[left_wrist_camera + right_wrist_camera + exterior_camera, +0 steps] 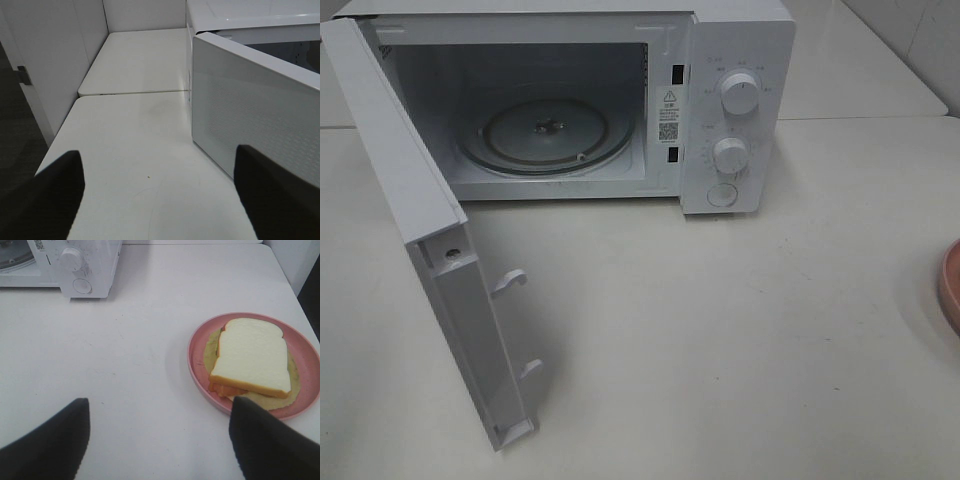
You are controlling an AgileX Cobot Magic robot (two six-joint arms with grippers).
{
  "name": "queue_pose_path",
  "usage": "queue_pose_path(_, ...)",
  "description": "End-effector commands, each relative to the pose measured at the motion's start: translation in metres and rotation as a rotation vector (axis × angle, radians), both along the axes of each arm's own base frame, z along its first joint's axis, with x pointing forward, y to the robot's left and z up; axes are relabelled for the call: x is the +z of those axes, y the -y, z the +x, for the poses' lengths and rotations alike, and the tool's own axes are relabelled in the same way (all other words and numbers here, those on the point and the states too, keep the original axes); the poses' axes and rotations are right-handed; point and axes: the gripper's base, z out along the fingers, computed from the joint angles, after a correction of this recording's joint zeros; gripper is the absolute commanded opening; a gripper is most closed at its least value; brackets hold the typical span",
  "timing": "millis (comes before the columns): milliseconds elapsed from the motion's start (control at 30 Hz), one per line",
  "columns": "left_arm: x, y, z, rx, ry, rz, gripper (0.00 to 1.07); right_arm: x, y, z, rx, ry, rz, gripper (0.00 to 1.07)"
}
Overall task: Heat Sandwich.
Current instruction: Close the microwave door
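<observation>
The sandwich [252,356], white bread with tan crust over an orange and yellow-green filling, lies on a round pink plate [199,371] on the white table. My right gripper [157,435] hangs open over bare table beside the plate, one dark finger [265,440] close to the plate's near rim. The white microwave [735,110] stands at the back with its door [440,250] swung wide open and its glass turntable [545,135] bare. My left gripper [160,195] is open with nothing between its fingers, just outside the open door [255,110].
In the high view only a sliver of the pink plate [950,285] shows at the right edge. Two dials [738,95] and a button sit on the microwave's front panel. A white wall [50,60] borders the table's left side.
</observation>
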Motion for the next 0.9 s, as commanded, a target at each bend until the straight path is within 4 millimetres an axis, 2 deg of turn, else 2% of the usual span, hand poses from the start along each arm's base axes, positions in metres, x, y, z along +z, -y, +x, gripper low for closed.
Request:
queue_pose_path(33, -0.004, 0.0, 0.016, 0.0, 0.028, 0.004, 0.76, 0.0, 0.001, -0.004, -0.006, 0.031, 0.003, 0.75)
queue_pose_path(233, -0.01, 0.0, 0.041, -0.007, 0.077, 0.007, 0.76, 0.0, 0.001, -0.004, -0.007, 0.031, 0.002, 0.75)
queue_pose_path(467, -0.016, 0.001, 0.056, -0.013, 0.116, 0.006, 0.76, 0.0, 0.001, -0.004, -0.007, 0.031, 0.002, 0.75)
queue_pose_path(600, -0.017, 0.001, 0.065, -0.016, 0.132, 0.007, 0.68, 0.0, 0.001, -0.004, -0.007, 0.031, 0.002, 0.75)
queue_pose_path(667, -0.016, 0.001, 0.071, -0.017, 0.133, 0.007, 0.56, 0.0, 0.001, -0.004, -0.007, 0.031, 0.002, 0.75)
queue_pose_path(767, -0.016, 0.001, 0.075, -0.018, 0.133, 0.007, 0.48, 0.0, 0.001, -0.004, -0.007, 0.031, 0.002, 0.75)
queue_pose_path(800, -0.017, 0.001, 0.081, -0.019, 0.127, 0.007, 0.37, 0.0, 0.001, -0.004, -0.007, 0.031, 0.002, 0.75)
queue_pose_path(867, -0.018, 0.001, 0.084, -0.019, 0.12, 0.006, 0.33, 0.0, 0.001, -0.004, -0.007, 0.031, 0.002, 0.75)
queue_pose_path(900, -0.019, 0.001, 0.089, -0.02, 0.107, 0.006, 0.23, 0.0, 0.001, -0.004, -0.007, 0.031, 0.002, 0.75)
